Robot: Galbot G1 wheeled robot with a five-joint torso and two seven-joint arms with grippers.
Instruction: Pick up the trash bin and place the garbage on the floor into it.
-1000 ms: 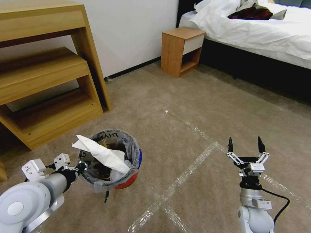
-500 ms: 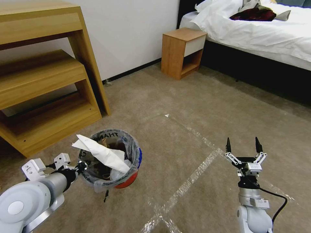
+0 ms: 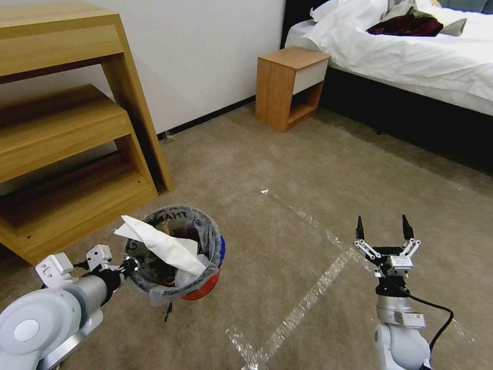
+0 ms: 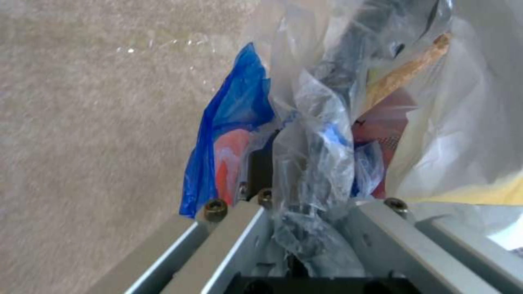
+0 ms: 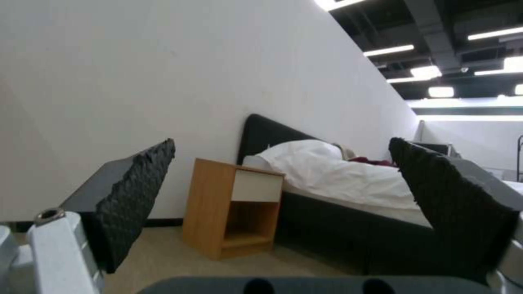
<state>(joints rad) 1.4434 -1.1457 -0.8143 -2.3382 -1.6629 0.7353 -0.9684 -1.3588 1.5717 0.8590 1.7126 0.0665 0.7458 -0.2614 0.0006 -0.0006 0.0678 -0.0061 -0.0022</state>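
The trash bin (image 3: 203,285), red with a dark grey rim, a blue patch on its side and a clear "THANK YOU" liner, hangs at the lower left of the head view. My left gripper (image 3: 130,265) is shut on its near rim. The left wrist view shows that gripper (image 4: 305,196) clamped on crinkled liner, with blue plastic beside it. Garbage lies inside the bin, and a long white crumpled paper (image 3: 160,244) sticks out over the rim. One tiny white scrap (image 3: 264,191) lies on the floor (image 3: 318,169). My right gripper (image 3: 382,229) points up at the lower right, open and empty (image 5: 283,192).
A wooden shelf unit (image 3: 67,149) stands close on the left. A wooden nightstand (image 3: 290,85) and a bed (image 3: 416,56) with white sheets are at the back right. Shiny tape lines (image 3: 313,294) cross the carpet between my arms.
The whole view has shifted, so the camera moved: shelf unit, nightstand and tape lines drift in the picture. Both arms and the held bin keep their places in the view.
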